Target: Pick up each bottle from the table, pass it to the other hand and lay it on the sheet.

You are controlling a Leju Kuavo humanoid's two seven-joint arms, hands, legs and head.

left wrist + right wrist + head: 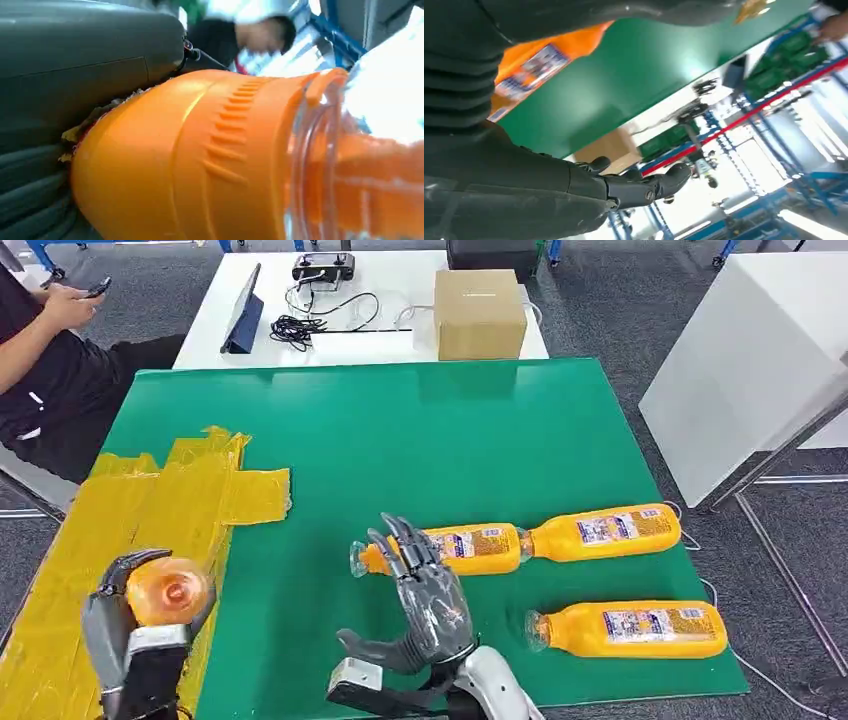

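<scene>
My left hand (135, 625) grips an orange juice bottle (168, 592) end-on above the yellow sheet (130, 530), at the table's front left. The left wrist view shows that bottle's orange cap (185, 160) close up against the hand. My right hand (425, 590) is open with fingers spread, raised over the green table near the front centre. Behind its fingers lies a second bottle (470, 548), with a third bottle (605, 531) end to end to its right. Another bottle (630, 628) lies at the front right. An orange bottle with a label (531, 62) shows in the right wrist view.
The green table (420, 440) has a white desk behind it with a cardboard box (479, 312), a tablet (243, 312), cables and a controller. A person (50, 350) sits at the far left holding a phone. A white cabinet (745, 360) stands to the right.
</scene>
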